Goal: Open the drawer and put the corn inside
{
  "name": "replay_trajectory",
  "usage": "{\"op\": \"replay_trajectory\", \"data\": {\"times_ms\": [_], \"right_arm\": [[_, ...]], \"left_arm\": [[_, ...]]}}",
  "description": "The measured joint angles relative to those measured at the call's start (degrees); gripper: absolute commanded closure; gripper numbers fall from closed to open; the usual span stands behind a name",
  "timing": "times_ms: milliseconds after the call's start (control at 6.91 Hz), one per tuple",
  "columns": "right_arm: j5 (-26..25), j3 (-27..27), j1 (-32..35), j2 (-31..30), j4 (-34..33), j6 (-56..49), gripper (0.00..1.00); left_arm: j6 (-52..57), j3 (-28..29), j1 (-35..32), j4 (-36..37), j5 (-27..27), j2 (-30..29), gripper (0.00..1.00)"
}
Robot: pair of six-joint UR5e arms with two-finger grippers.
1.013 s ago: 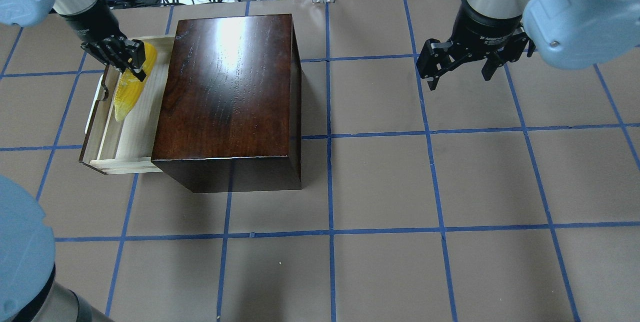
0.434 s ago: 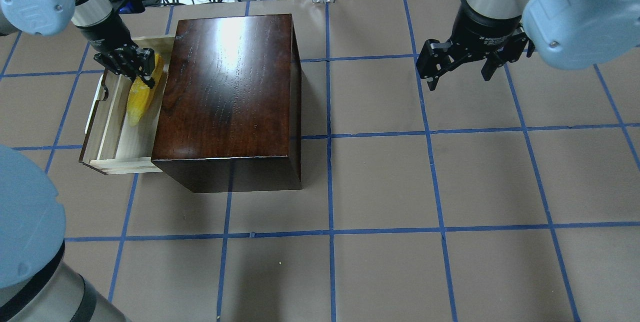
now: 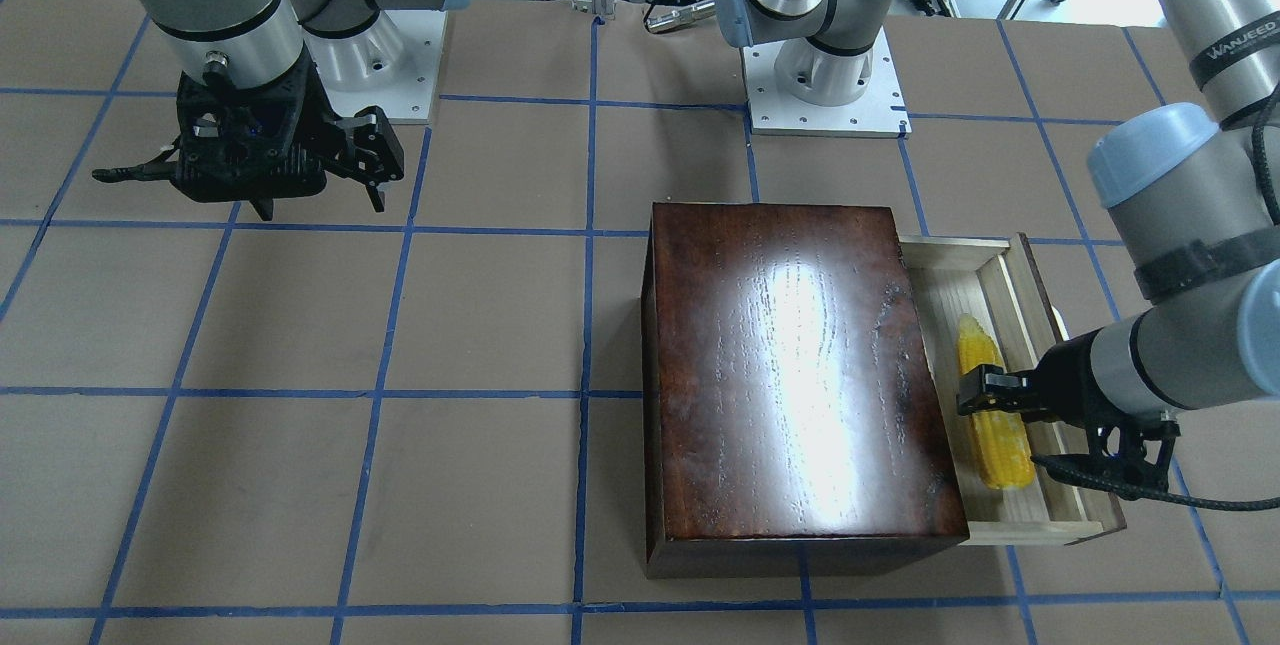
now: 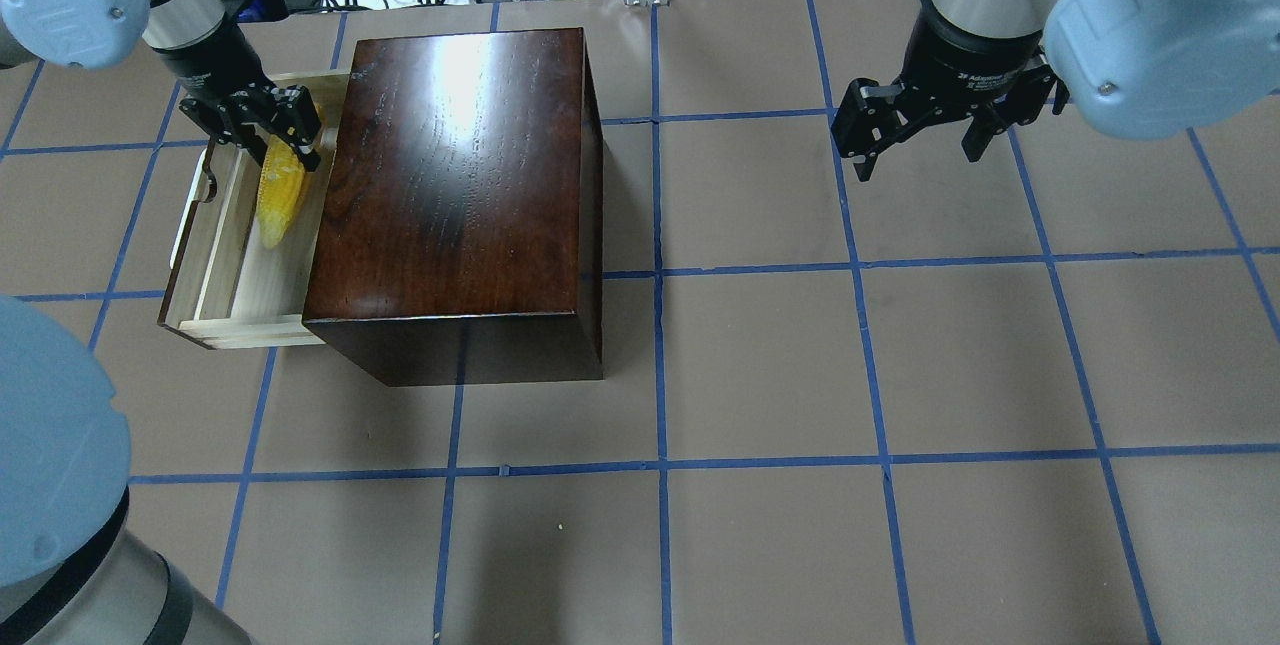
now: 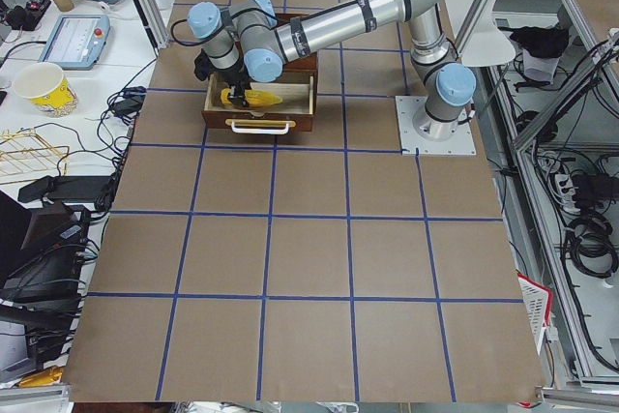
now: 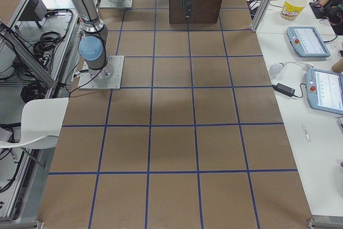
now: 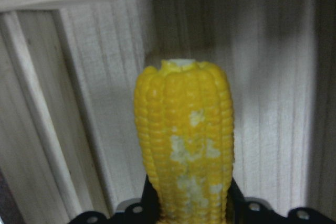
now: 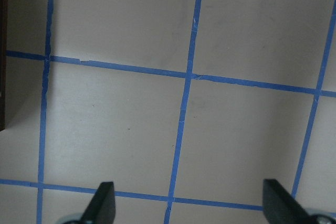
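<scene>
You are watching the placing step: the drawer [image 4: 262, 287] is standing pulled out of the dark box [image 4: 460, 175] toward the left end of the table [image 4: 800, 375], so the opening part looks done. The left tool [image 4: 268, 147] is reaching down into the tray, and in the wrist view its jaws are on both sides of the corn [image 4: 278, 195], opening and letting go of the cob. The corn is lying lengthwise inside the drawer, in the half nearer the table's far edge and just beside the box, with its narrow end pointing toward the robot's edge.

The right tool [image 4: 920, 160] is hovering over bare table toward the far right corner, jaws spread wide and holding nothing.

The next move is calling for the left jaws to finish opening and let go of the cob, then for a straight lift that is clearing the tray walls without dragging the corn along
</scene>
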Motion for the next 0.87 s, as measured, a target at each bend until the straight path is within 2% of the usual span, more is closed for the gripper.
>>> {"op": "replay_trajectory", "data": {"times_ms": [579,868], "right_arm": [[0.00,0.00,0.00,0.00,0.00,0.00,0.00],[0.00,0.00,-0.02,0.00,0.00,0.00,0.00]], "left_arm": [[-0.07,0.85,-0.68,-0.85,0.37,3.55,0.00],[-4.80,2.17,-2.15,-1.10,0.46,6.08,0.00]]}}
